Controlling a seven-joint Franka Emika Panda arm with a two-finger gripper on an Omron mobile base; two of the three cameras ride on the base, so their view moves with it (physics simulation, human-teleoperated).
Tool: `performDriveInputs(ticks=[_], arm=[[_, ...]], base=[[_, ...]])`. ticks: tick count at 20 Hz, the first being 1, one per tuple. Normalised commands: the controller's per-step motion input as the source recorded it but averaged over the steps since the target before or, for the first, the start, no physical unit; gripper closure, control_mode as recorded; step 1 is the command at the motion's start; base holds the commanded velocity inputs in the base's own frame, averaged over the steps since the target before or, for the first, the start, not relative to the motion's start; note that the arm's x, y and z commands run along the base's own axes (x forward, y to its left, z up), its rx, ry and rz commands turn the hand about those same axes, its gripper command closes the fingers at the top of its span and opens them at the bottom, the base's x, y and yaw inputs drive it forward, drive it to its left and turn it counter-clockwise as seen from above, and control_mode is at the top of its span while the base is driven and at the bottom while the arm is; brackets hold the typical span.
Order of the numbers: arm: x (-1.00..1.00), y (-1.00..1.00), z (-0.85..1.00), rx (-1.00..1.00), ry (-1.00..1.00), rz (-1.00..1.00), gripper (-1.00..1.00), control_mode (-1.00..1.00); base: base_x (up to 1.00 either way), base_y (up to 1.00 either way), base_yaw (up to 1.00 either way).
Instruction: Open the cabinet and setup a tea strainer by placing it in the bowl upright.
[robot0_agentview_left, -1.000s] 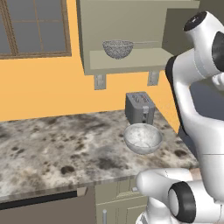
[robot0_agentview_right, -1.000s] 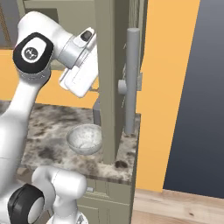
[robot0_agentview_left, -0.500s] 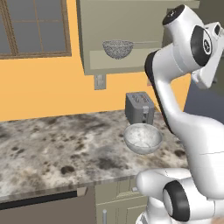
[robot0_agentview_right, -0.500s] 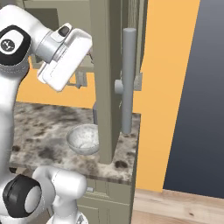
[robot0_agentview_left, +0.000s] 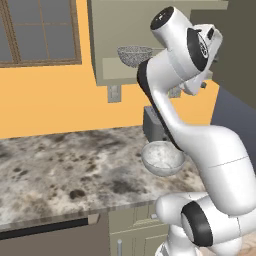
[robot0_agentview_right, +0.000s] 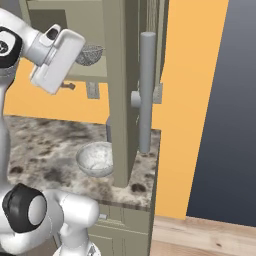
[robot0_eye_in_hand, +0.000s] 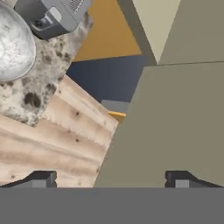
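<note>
Fingers (robot0_eye_in_hand: 43, 179) spread wide, empty. We've swung the gripper (robot0_eye_in_hand: 109, 181) up beside the open cabinet (robot0_agentview_right: 117, 100); strainer (robot0_agentview_left: 135, 54) reach comes next.

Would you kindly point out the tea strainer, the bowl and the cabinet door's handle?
tea strainer (robot0_agentview_left: 134, 54): left base view, its mesh cup.
bowl (robot0_agentview_right: 95, 159): right base view, its speckled inside.
cabinet handle (robot0_agentview_right: 147, 90): right base view, the middle of the bar.

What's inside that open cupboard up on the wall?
A wire-mesh tea strainer sits on the cabinet's bottom shelf. The robot's arm covers the right part of the inside, so anything there is hidden.
</note>
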Motion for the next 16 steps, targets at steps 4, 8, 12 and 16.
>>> performDriveInputs(ticks=[4,8,12,16], arm=[[0.72,0.34,0.0,0.08,-0.15,0.17,-1.0,-1.0],[0.57,0.2,0.0,0.28,-0.08,0.34,-1.0,-1.0],[0.69,0.1,0.01,0.34,-0.01,0.35,-1.0,-1.0],[0.75,0.19,0.07,0.16,0.0,0.09,-1.0,-1.0]], base=[[0.0,0.0,0.0],[0.0,0.0,0.0],[0.0,0.0,0.0],[0.0,0.0,0.0]])
